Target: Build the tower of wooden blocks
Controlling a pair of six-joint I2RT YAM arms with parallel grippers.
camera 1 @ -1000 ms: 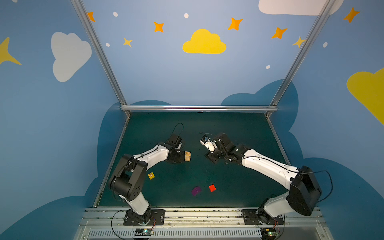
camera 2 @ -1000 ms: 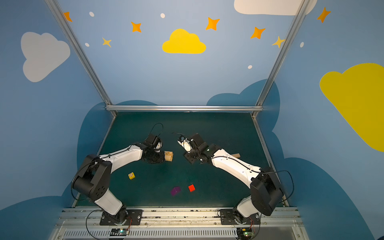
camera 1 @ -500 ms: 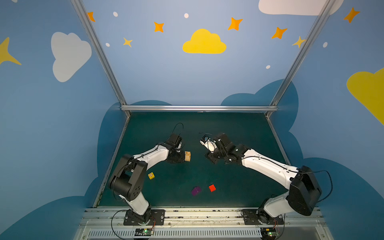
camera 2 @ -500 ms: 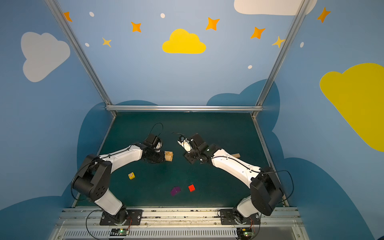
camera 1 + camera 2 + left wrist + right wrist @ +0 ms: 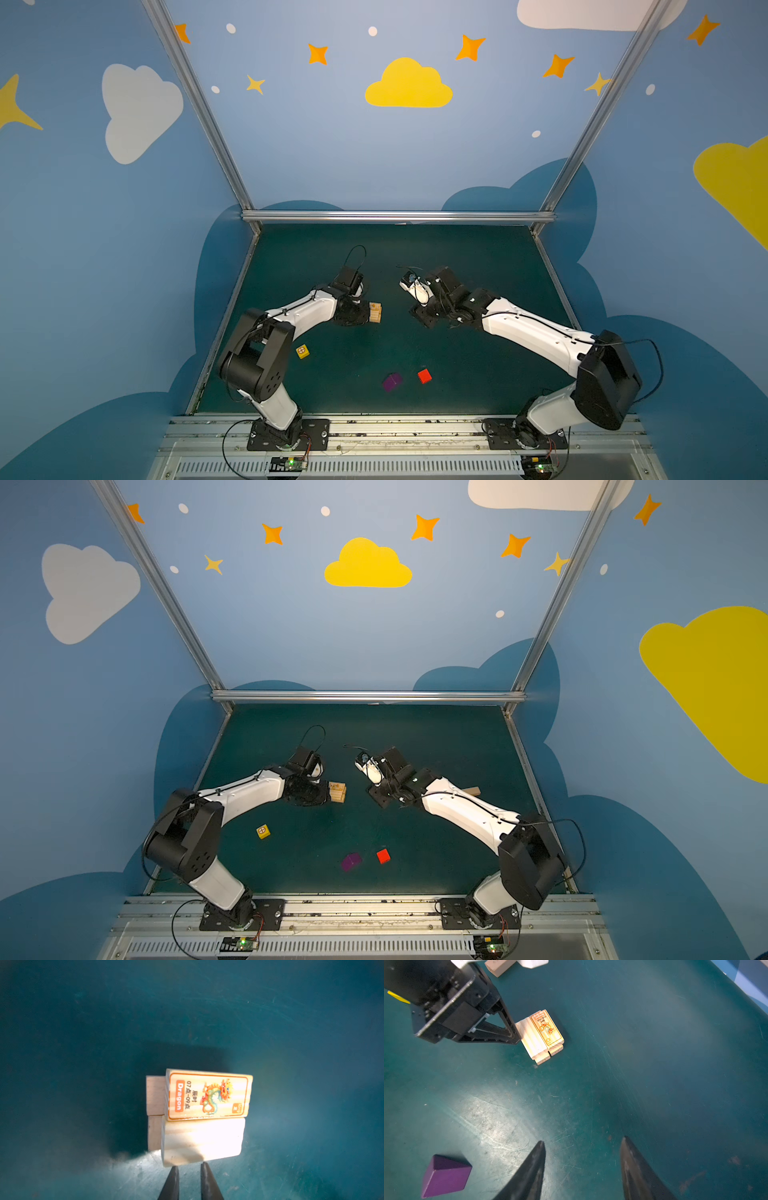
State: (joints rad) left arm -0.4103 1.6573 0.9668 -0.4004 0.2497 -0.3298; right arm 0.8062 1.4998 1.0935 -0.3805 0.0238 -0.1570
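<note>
No change from a second ago. Near side: purple triangular prism, red cube (image 5: pixel 424 375) and yellow cube (image 5: pixel 302 351) lie loose; right gripper (image 5: pixel 583 1139) hovers empty, jaws apart. Farther back, left gripper (image 5: pixel 189 1167), jaws all but together and empty, sits just beside the two-layer tower (image 5: pixel 207 1095); judged step: nudging it square, next a cube centred on top.

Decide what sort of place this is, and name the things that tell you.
Probably a robot training booth: a left arm and right arm bolted to a metal rail, a green table framed by aluminium posts, and wood blocks for stacking.
</note>
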